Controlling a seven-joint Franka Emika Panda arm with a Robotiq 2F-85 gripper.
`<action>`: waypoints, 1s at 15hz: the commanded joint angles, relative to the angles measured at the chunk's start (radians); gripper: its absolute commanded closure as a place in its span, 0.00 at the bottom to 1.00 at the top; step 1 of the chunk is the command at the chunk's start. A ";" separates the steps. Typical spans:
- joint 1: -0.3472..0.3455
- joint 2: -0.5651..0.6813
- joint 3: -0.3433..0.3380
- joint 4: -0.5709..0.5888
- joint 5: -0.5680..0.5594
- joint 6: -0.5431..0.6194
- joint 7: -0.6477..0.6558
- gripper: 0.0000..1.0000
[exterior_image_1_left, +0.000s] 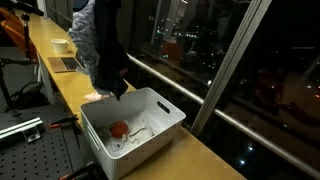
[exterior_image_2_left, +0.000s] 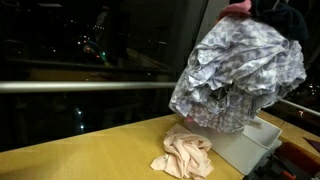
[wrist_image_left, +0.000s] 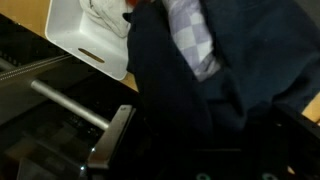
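Note:
A bundle of clothes hangs in the air above the far end of a white bin (exterior_image_1_left: 165, 108): a dark navy garment (exterior_image_1_left: 112, 55) and a grey-white plaid shirt (exterior_image_2_left: 235, 75). In the wrist view the dark garment (wrist_image_left: 200, 110) fills most of the picture and covers my gripper's jaws, with a strip of the plaid shirt (wrist_image_left: 190, 35) above it and the bin (wrist_image_left: 85, 45) at the upper left. The lifted cloth hanging from where the jaws sit suggests they are shut on it. A red item (exterior_image_1_left: 119, 128) and white things lie in the bin.
A beige cloth (exterior_image_2_left: 185, 155) lies crumpled on the wooden table (exterior_image_2_left: 90, 150) beside the bin. A dark window with a metal rail (exterior_image_1_left: 200, 75) runs along the table's far side. A bowl (exterior_image_1_left: 62, 44) and a laptop (exterior_image_1_left: 62, 63) sit further down the table.

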 joint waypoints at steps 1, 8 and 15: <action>0.062 0.163 0.049 0.241 -0.082 -0.119 0.034 1.00; 0.143 0.349 0.020 0.403 -0.093 -0.149 0.013 1.00; 0.112 0.402 -0.007 0.327 -0.024 -0.086 0.017 0.75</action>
